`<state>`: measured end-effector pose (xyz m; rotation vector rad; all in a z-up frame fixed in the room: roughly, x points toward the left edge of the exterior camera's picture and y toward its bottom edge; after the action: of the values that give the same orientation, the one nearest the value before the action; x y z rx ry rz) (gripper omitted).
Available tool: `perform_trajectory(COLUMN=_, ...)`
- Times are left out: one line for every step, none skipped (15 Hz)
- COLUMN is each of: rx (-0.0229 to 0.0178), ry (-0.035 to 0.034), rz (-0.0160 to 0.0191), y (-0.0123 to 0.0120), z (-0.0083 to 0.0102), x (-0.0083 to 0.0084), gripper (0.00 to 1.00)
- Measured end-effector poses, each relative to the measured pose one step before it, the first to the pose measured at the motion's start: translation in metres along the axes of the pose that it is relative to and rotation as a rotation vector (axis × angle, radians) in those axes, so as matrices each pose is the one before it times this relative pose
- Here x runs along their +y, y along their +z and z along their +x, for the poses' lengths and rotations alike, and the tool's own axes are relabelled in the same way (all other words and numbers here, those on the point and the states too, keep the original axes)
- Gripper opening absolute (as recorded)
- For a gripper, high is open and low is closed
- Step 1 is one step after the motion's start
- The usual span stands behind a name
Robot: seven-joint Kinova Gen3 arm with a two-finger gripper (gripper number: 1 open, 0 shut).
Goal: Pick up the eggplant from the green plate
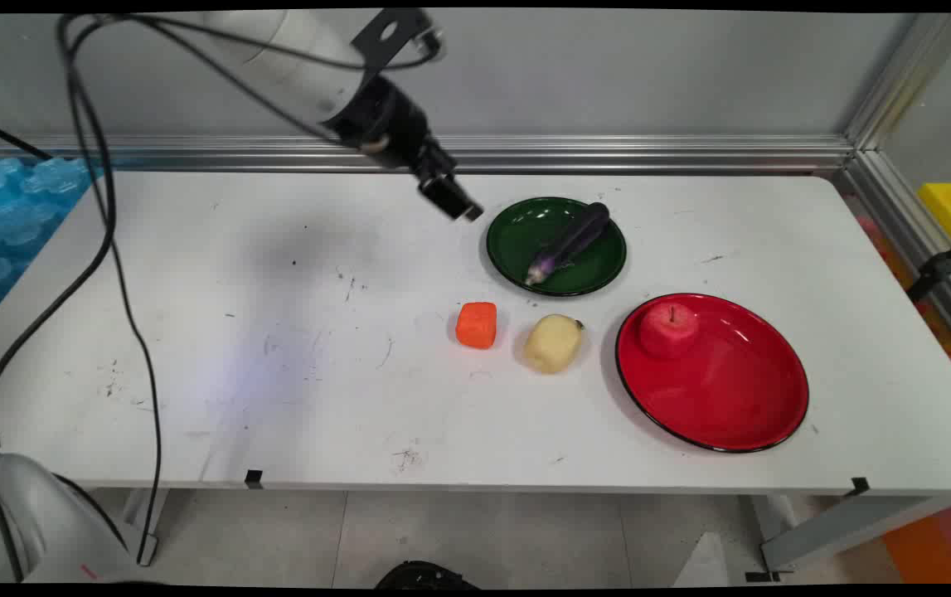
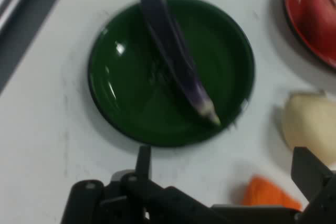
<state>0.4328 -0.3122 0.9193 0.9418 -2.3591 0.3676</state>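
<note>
Fig. — Arm raised over the table (image 1: pixel 193 398), gripper (image 1: pixel 452 201) aloft just left of the green plate (image 1: pixel 508 249), angled down toward it.

Gripper state: the hand view showed the two fingertips (image 2: pixel 144 161) set wide apart, w/ nothing between them; it held nothing and touched nothing.

Layout, all rel. to the green plate: a purple eggplant (image 1: pixel 570 240) lay diagonally across it, dark end resting on the far-right rim, pale stem end down in the dish toward the near-left. An orange carrot piece (image 1: pixel 476 324) sat in front of the plate and slightly left; a pale potato (image 1: pixel 552 343) in front, just beside the carrot but apart from it. A red plate (image 1: pixel 740 406) lay front-right, well clear of the green rim, w/ a red apple (image 1: pixel 669 329) on its far-left part.

Handling judgement: the eggplant was the thing nearest the fingers. It looked slim, smooth and tapered, so a grip across the narrow width near mid-length, jaws square to the long axis, would prob. seat best; a grip near either end could let it pivot or slide. Approach steeply enough to clear the plate rim.
</note>
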Motion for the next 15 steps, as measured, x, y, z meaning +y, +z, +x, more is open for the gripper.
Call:
perform_trajectory(rx=0.00851, ry=-0.02552, rz=0.00956, y=0.00613, z=0.00930, x=-0.00321, gripper=1.00)
perform_trajectory(rx=0.00595, ry=-0.01967, rz=0.00721, y=0.00686, z=0.00829, x=-0.00257, gripper=1.00)
perform_trajectory(rx=0.00412, ry=-0.01963, rz=0.00812, y=0.00969, z=0.00928, x=-0.00255, gripper=1.00)
perform_trajectory(rx=0.00225, ry=-0.01930, rz=0.00711, y=0.01088, z=0.00871, x=-0.00236, gripper=1.00)
perform_trajectory(rx=0.00090, ry=-0.01883, rz=0.00612, y=0.01113, z=0.00780, x=-0.00206, gripper=1.00)
perform_trajectory(rx=0.00006, ry=-0.01552, rz=0.00382, y=0.01051, z=0.00675, x=-0.00149, gripper=1.00)
perform_trajectory(rx=-0.00074, ry=-0.01033, rz=0.00229, y=0.00688, z=0.00409, x=-0.00083, gripper=1.00)
perform_trajectory(rx=-0.00304, ry=-0.01518, rz=0.00308, y=0.01092, z=0.00573, x=-0.00109, gripper=1.00)
perform_trajectory(rx=-0.00487, ry=-0.01646, rz=0.00367, y=0.01268, z=0.00611, x=-0.00089, gripper=1.00)
perform_trajectory(rx=-0.00317, ry=-0.00835, rz=0.00149, y=0.00749, z=0.00347, x=-0.00049, gripper=1.00)
perform_trajectory(rx=-0.00553, ry=-0.01297, rz=0.00228, y=0.01106, z=0.00469, x=-0.00051, gripper=1.00)
perform_trajectory(rx=-0.00723, ry=-0.01533, rz=0.00235, y=0.01279, z=0.00483, x=-0.00042, gripper=1.00)
perform_trajectory(rx=-0.01018, ry=-0.01388, rz=-0.00022, y=0.01320, z=0.00403, x=0.00035, gripper=1.00)
perform_trajectory(rx=-0.00889, ry=-0.01130, rz=-0.00041, y=0.01100, z=0.00322, x=0.00036, gripper=1.00)
perform_trajectory(rx=-0.00662, ry=-0.00719, rz=-0.00061, y=0.00726, z=0.00189, x=0.00035, gripper=1.00)
